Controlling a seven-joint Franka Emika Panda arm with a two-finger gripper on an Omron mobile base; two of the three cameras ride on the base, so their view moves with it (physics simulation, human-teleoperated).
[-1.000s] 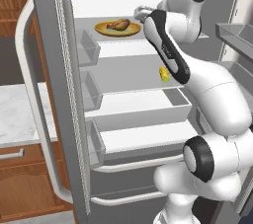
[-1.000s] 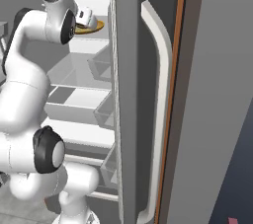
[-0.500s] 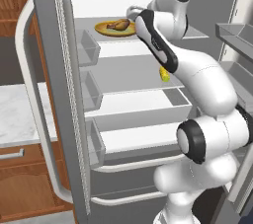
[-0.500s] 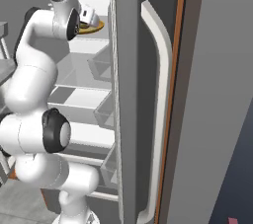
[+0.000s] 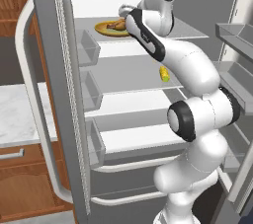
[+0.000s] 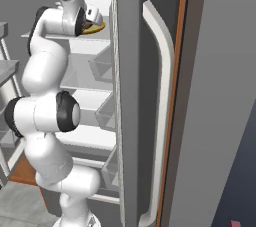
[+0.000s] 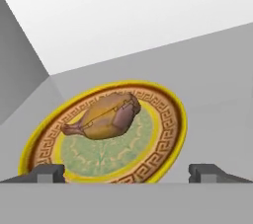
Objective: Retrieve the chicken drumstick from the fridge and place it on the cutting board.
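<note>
- Dark fingertips (image 7: 49,172) of the pincer (image 7: 126,173) rise at the bottom of the hand view, one at each side, spread wide with nothing between them.
- Just ahead of the tips lies the near rim of the round yellow plate (image 7: 170,161); the pincer looks to hang short of the plate, not touching it.
- On that plate, beyond the gap between the tips and a little to its left, lies the chicken drumstick (image 7: 106,116).
- Its long axis runs roughly along the line between the two tips: plump end toward the upper right, narrow bone end toward the lower left of the hand view.
- By my reading, a straight push forward and slightly leftward would bring the jaws over the plump middle; whether they would then close across the width I cannot tell.
- From the left base view, plate (image 5: 103,29) and drumstick (image 5: 117,24) sit on the top shelf (image 5: 185,29) of the fridge (image 5: 54,70), with the pincer just beside them.
</note>
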